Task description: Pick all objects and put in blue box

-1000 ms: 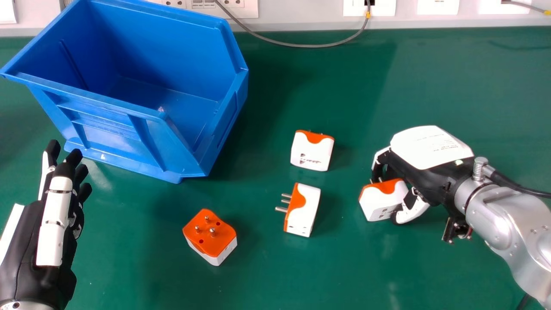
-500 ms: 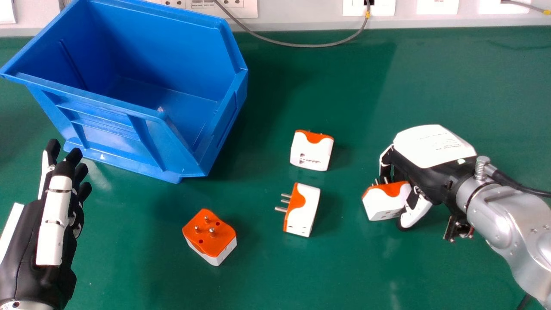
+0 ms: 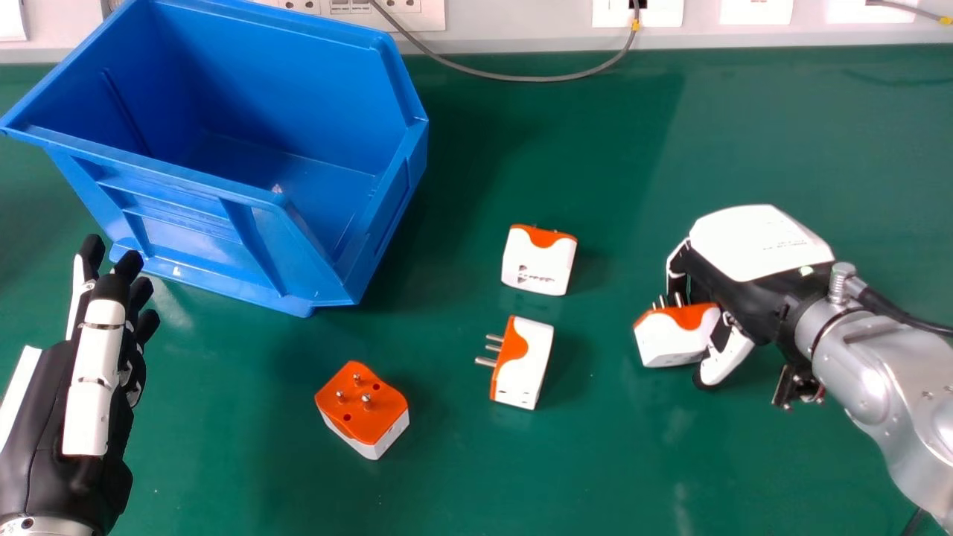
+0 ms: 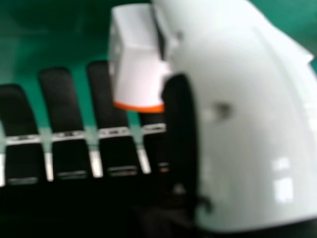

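Note:
My right hand (image 3: pixel 756 249), palm down at the right, is curled round a white and orange adapter (image 3: pixel 674 335) with its prongs upward. In the right hand view, this adapter (image 4: pixel 136 74) lies between the thumb and fingers of the right hand (image 4: pixel 247 114). Whether it touches the table is unclear. Three more adapters rest on the table: one with its orange face up (image 3: pixel 362 402), one on its side with prongs leftward (image 3: pixel 525 365), one farther back (image 3: pixel 539 262). The blue box (image 3: pixel 186 175) stands at the left. Near it, my left hand (image 3: pixel 95 372) stays open and empty.
Green table (image 3: pixel 744 134) surface surrounds the adapters and stretches between them and the box. A grey cable (image 3: pixel 521 78) loops down from the wall sockets (image 3: pixel 638 13) at the back edge.
My right hand has shifted slightly to the right and back, and the adapter has moved with it, turning so that its prongs show more. The left hand is nearly still.

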Motion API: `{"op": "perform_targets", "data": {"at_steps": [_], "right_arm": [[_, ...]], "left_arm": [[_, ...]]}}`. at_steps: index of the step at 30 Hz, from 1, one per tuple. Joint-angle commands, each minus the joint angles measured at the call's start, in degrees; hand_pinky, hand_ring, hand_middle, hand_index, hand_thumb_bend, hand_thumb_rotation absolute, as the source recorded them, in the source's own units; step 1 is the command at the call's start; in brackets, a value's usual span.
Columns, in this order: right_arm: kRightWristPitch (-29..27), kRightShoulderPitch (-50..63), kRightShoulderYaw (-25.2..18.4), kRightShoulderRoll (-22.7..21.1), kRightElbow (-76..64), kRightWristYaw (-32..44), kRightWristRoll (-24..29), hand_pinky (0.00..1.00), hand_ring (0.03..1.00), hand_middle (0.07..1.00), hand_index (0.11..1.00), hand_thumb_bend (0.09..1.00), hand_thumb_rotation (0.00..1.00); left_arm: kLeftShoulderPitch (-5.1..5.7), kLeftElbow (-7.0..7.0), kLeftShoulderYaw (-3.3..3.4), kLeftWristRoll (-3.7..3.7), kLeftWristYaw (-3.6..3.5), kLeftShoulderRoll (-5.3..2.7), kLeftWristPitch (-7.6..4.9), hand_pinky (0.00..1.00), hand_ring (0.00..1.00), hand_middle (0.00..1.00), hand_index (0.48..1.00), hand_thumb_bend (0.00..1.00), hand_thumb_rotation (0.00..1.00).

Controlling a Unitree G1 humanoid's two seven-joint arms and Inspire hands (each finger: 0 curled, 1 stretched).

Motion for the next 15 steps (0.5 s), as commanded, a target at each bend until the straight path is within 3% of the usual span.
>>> {"op": "perform_targets", "data": {"at_steps": [1,5,8,15], "right_arm": [[0.4,0.5,-2.4,-0.5,-3.1,-1.0,1.2,0.37,0.455,0.514,0.465,0.496,0.00],[0.2,2.5,-5.1,-0.3,-6.7,-1.6,3.3,0.36,0.449,0.517,0.475,0.496,0.00],[0.1,4.1,-6.9,-0.4,-9.6,-1.8,4.4,0.35,0.446,0.518,0.482,0.495,0.00],[0.1,7.7,-11.1,-1.1,-18.7,-0.5,6.0,0.34,0.439,0.522,0.484,0.495,0.00]], "left_arm": [[-0.02,-0.79,0.38,-0.31,-0.01,0.37,-0.49,1.00,1.00,1.00,1.000,0.47,1.00],[0.03,-0.97,0.35,-0.43,-0.17,0.39,-0.44,1.00,1.00,1.00,1.000,0.47,1.00],[-0.24,-0.26,0.57,-0.38,-0.32,0.62,-0.58,1.00,1.00,1.00,1.000,0.47,1.00],[-0.34,-0.44,0.59,-0.11,-0.18,0.67,-0.23,1.00,1.00,1.00,1.000,0.47,1.00]]}}
